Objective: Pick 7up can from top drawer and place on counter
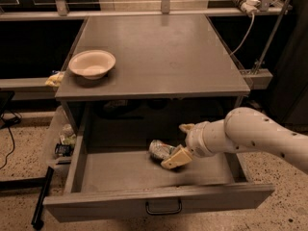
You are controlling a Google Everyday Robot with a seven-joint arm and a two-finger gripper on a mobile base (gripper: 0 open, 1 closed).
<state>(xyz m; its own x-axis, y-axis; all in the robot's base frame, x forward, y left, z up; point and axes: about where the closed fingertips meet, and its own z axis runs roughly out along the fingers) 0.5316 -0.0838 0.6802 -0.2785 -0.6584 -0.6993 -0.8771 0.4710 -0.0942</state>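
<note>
The 7up can (pixel 160 149) is silvery with green markings and lies on its side on the floor of the open top drawer (pixel 120 172), right of the middle. My gripper (pixel 175 146) reaches in from the right, down inside the drawer, at the can's right end. It is open. One tan finger (pixel 176 158) lies against the can's near right side, and the other finger (pixel 186 127) is behind it. The counter (pixel 159 52) is the grey tabletop above the drawer.
A cream bowl (pixel 92 63) stands on the counter's left front part. The drawer's front panel carries a dark pull handle (pixel 163 207). Small litter (pixel 64 138) lies on a side shelf left of the drawer. A cable and a rail (pixel 250 28) run at the back right.
</note>
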